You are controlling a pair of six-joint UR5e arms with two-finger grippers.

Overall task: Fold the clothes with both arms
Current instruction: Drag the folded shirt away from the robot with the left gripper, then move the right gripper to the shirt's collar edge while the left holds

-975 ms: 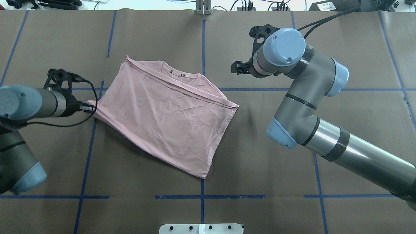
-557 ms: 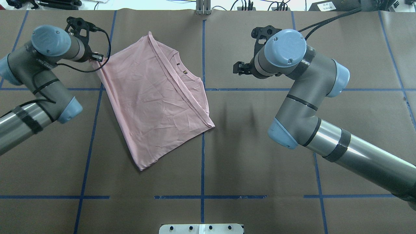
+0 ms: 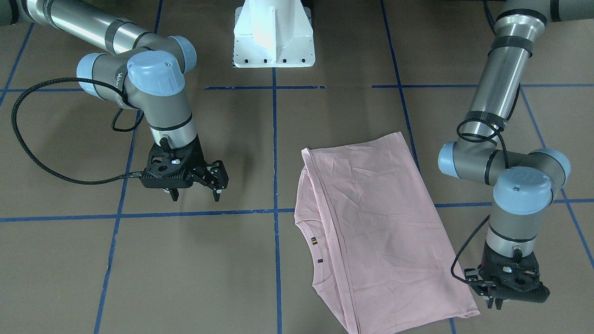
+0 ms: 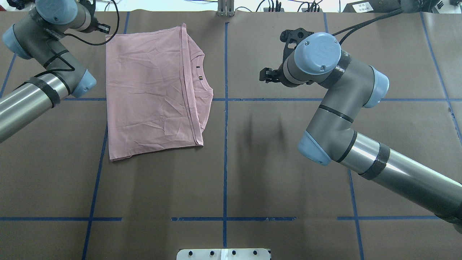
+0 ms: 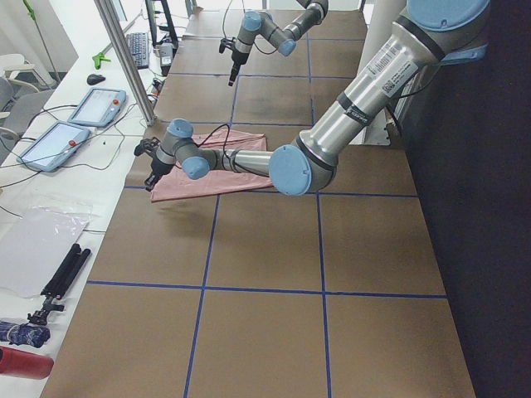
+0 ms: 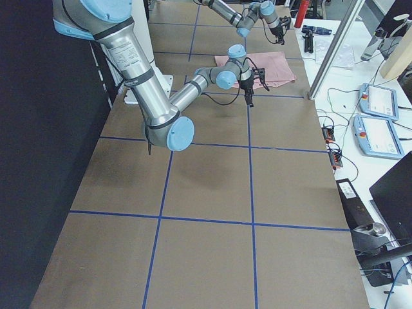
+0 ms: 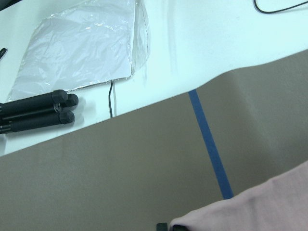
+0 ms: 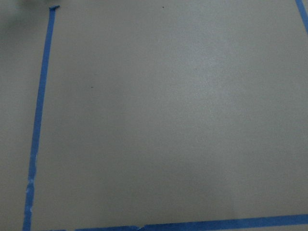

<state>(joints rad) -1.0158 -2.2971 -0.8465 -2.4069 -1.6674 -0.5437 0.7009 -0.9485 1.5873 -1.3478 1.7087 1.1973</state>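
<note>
At the far left, the T-shirt [image 4: 151, 90] lies flat on the desk [image 4: 288, 180]. It is folded over, plain side up, with its collar toward my right and no print showing. Level with the T-shirt's middle and well apart to its right, my right end effector [image 3: 195, 195] hovers with its fingers spread, holding nothing. At the T-shirt's far left corner, my left end effector [image 3: 494, 304] sits low with its fingers slightly parted, having let go of the cloth there. Beyond that corner, off the desk, lie a crinkled sheet [image 7: 77, 48] and black rods [image 7: 36, 113]. The step in hand looks like squaring the half-folded garment. The next move probably calls for moving away from the corner, then bringing both end effectors to one edge for another fold.
</note>
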